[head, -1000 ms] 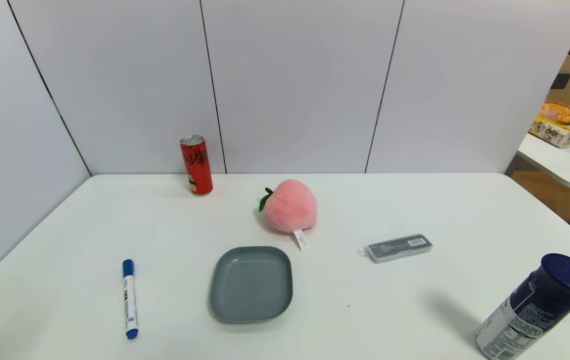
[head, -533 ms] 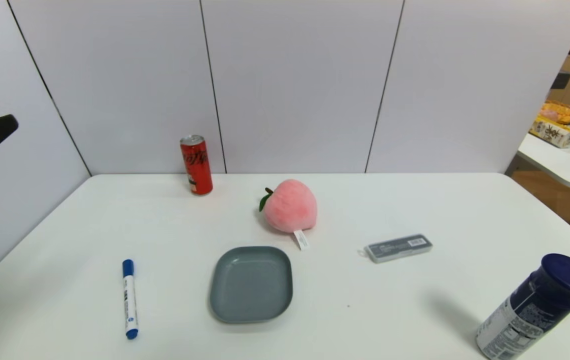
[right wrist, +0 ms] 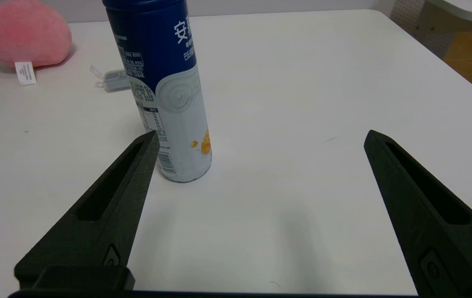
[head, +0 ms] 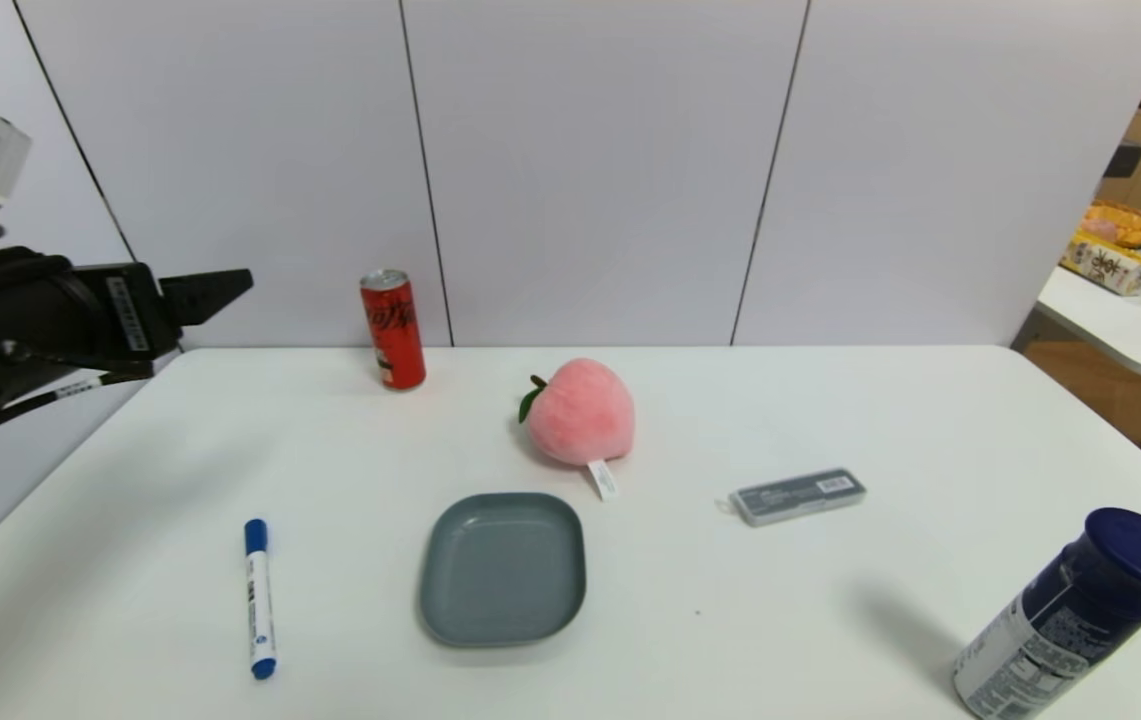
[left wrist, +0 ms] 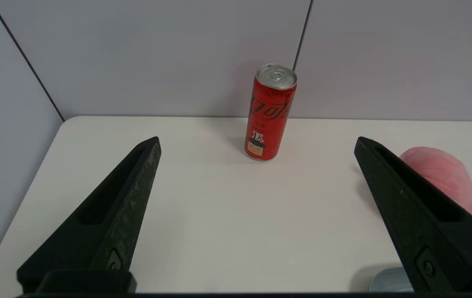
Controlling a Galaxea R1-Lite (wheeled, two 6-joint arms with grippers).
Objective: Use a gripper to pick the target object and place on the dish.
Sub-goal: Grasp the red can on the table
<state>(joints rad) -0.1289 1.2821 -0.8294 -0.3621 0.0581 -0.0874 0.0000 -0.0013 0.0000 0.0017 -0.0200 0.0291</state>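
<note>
In the head view, the left claw [head: 252, 282] hangs nearest the red soda can [head: 394, 330], which stands upright, long axis vertical, to its right at the desk's [head: 330, 440] back; the plush peach [head: 582, 412] sits beyond.

In the left wrist view, that claw is wide open, empty, the can ahead between its fingers, unobstructed.

In the right wrist view, the right claw [right wrist: 261, 131] waits, spread and empty, by the dark blue canister [right wrist: 165, 91].

Soda can [head: 394, 331], back left edge of table [head: 690, 560]: metal, glossy red, bare silvery top. Peach [head: 582, 412], near back edge: plush cloth, matt, soft-napped. Dish [head: 503, 570], towards front edge: smooth, satin grey-blue. Marker [head: 260, 600], towards front left corner: smooth plastic. Flat case [head: 798, 497], right half: plastic, partly clear. Canister [head: 1075, 612], front right corner: smooth, blue plastic-looking lid. Table: smooth, pale, low sheen. Left gripper [left wrist: 257, 138], above left edge: matt black, scuffed.
</note>
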